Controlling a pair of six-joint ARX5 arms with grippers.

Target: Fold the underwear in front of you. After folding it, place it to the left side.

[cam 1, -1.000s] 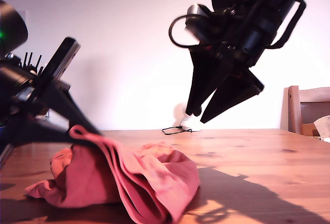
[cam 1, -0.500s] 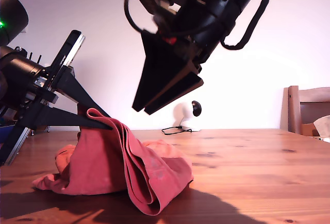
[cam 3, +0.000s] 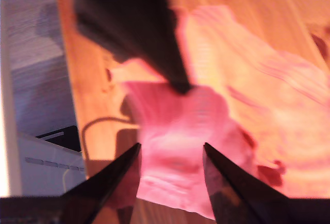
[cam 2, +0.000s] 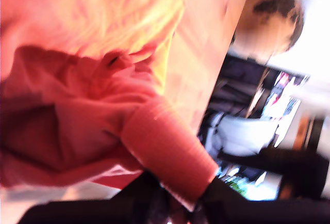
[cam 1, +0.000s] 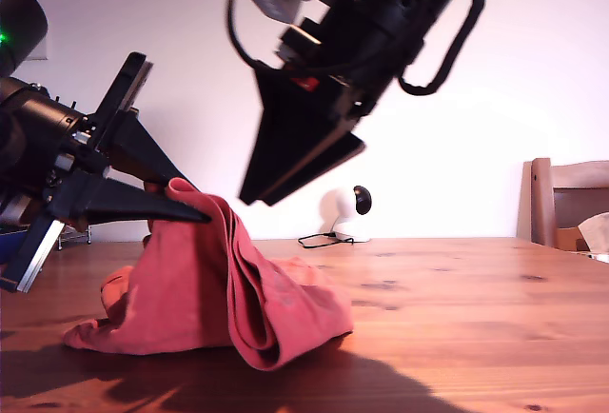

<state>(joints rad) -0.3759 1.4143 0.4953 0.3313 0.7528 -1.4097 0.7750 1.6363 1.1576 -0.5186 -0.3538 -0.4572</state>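
My first gripper (cam 1: 195, 206) reaches in from the exterior view's left, jaws pinched tight on a raised fold of the underwear (cam 1: 205, 289). My second gripper (cam 1: 249, 194) hangs above it, tilted downward, jaws parted and holding nothing.

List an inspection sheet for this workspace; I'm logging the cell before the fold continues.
Surface: wooden table, bare towards the exterior view's right.
Job's things: coral-red underwear, bunched; one edge lifted, the rest on the table.
Clutter: small white-and-black object at the far edge, too small to identify.
Grippers: my first gripper is shut on the underwear's ribbed band; my second gripper hovers open above the cloth, not touching it.
Cables: thin black cable on the far edge; cable loop on the second arm.
Surroundings: white wall; wooden chair at the exterior view's right.
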